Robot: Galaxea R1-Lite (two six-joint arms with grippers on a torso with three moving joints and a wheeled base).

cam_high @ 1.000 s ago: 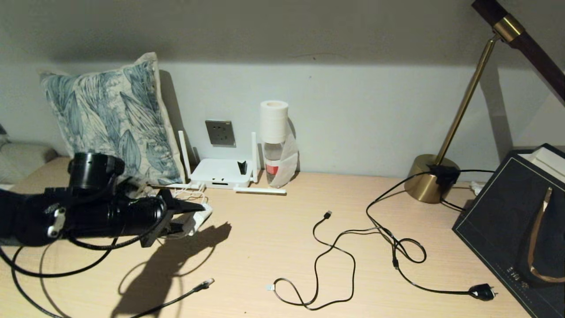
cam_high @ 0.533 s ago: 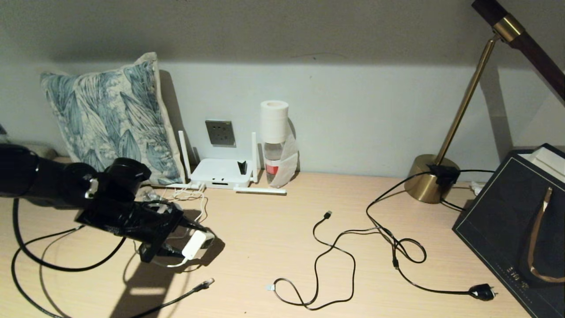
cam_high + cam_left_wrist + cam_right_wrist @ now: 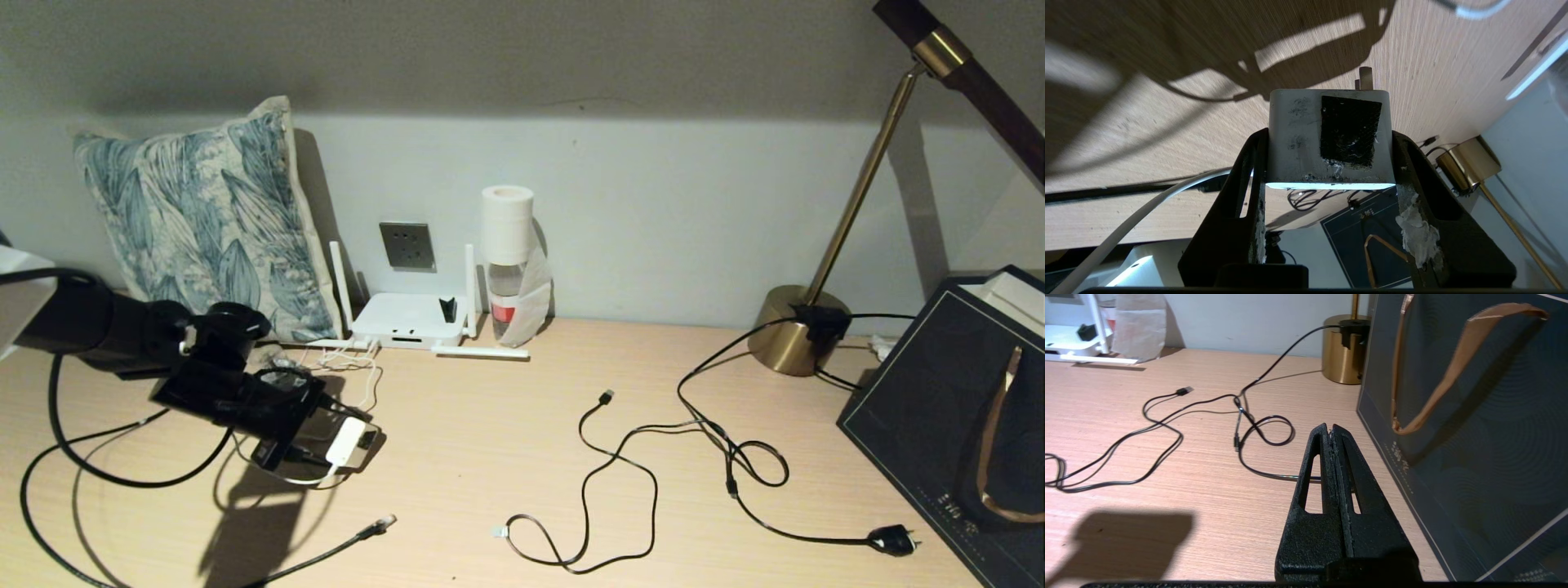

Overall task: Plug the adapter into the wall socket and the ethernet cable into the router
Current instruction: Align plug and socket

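My left gripper [image 3: 320, 439] is shut on the adapter [image 3: 346, 443], a small white box with a black square, held just above the desk at the left. In the left wrist view the adapter [image 3: 1294, 134] sits clamped between both fingers [image 3: 1249, 171], and its thin white cord [image 3: 1147, 204] trails away. The grey wall socket [image 3: 406, 245] is on the back wall above the white router [image 3: 408, 320]. The ethernet cable [image 3: 326, 554] lies at the front left, its clear connector [image 3: 382, 521] free on the desk. My right gripper [image 3: 1329, 428] is shut and empty, low over the desk beside a dark bag.
A leaf-print pillow [image 3: 204, 220] leans left of the router, and a bottle capped by a paper roll [image 3: 506, 261] stands to its right. A black USB cable [image 3: 608, 478], the lamp's cord and plug [image 3: 894, 539], the brass lamp base [image 3: 788, 335] and a dark gift bag [image 3: 939, 408] occupy the right.
My left arm has moved a little, bringing the adapter slightly closer to me, then slightly left. Right gripper unchanged.
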